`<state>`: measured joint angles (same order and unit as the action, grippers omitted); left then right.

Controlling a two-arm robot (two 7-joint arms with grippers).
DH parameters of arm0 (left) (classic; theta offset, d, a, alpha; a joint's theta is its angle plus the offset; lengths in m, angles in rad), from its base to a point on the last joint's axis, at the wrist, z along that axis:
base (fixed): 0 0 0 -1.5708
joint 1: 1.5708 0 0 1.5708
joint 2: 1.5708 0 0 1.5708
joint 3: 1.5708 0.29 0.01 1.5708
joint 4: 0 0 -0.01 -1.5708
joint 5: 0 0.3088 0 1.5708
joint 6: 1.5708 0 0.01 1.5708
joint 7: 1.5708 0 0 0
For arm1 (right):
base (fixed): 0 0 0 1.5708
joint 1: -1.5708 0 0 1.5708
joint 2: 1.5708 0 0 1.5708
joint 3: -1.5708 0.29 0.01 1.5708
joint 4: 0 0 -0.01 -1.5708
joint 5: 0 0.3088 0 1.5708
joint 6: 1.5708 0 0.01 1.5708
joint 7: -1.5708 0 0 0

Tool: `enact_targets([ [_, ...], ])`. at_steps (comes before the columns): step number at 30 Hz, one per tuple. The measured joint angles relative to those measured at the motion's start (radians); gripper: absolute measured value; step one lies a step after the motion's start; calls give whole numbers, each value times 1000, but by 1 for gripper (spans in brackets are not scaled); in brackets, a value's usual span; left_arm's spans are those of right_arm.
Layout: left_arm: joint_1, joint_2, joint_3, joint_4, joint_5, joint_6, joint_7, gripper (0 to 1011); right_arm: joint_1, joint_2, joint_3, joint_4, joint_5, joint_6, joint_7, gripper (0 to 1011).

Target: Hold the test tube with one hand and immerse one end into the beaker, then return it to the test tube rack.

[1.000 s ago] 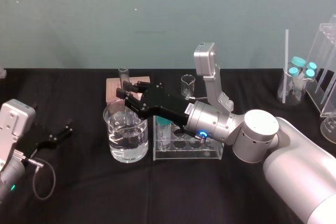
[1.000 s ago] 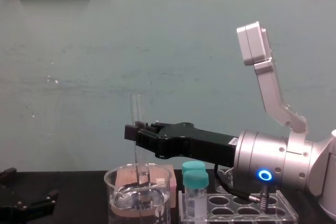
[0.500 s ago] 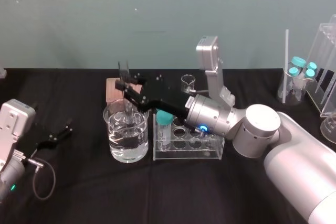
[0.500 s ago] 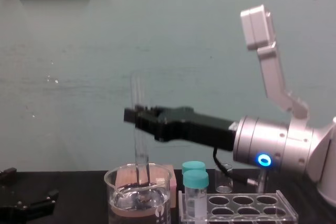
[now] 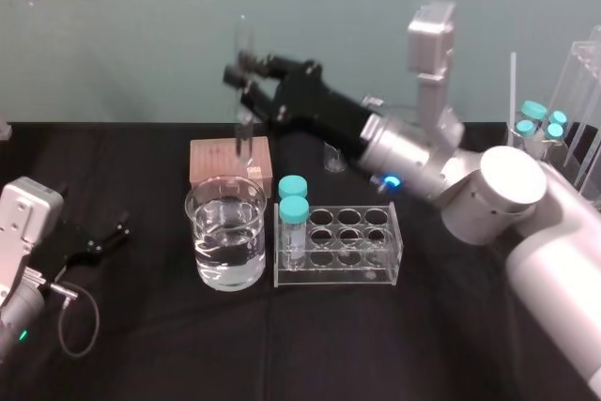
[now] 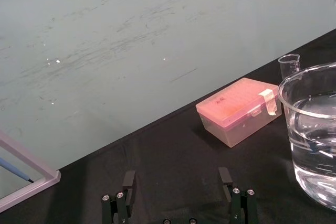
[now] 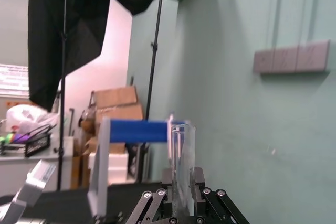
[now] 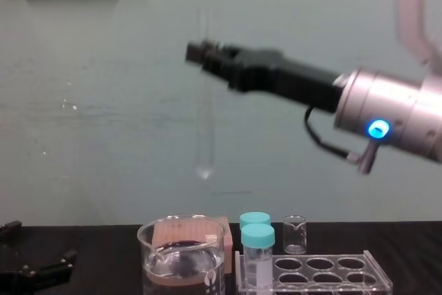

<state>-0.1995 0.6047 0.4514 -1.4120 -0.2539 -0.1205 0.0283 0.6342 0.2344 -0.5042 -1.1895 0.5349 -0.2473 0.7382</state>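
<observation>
While your right hand [image 5: 240,77] is clamped on the upper part of the test tube [image 8: 206,129], the tube hangs upright high over the beaker [image 5: 211,208], its round end well above the water. Just right of the beaker stands the test tube rack [image 5: 347,276], with two teal-capped vials [image 5: 293,208] in the holes nearest the beaker. Well left of the beaker, your left hand [image 6: 177,192] sits low at the black desk [image 5: 423,345], fingers spread, holding nothing.

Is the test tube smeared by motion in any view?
Chest view: the test tube is a faint smeared streak in the right claw; head view: ghosted too; right wrist view: crisp, upright in the claw; left claw parked open, head view's lower left.
</observation>
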Motion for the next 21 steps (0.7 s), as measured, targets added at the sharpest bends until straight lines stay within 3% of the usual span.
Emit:
enact_targets([
  [6, 0, 0, 0, 0, 0, 0, 0, 1000, -41, 52, 49, -110, 2, -14, -65, 226],
  [9, 0, 0, 0, 0, 0, 0, 0, 1000, -86, 90, 91, -178, -13, -14, -130, 226],
  [16, 0, 0, 0, 0, 0, 0, 0, 1000, -182, 134, 152, -260, -46, 5, -226, 226],
  [21, 0, 0, 0, 0, 0, 0, 0, 1000, -242, 144, 181, -277, -76, 4, -276, 226],
])
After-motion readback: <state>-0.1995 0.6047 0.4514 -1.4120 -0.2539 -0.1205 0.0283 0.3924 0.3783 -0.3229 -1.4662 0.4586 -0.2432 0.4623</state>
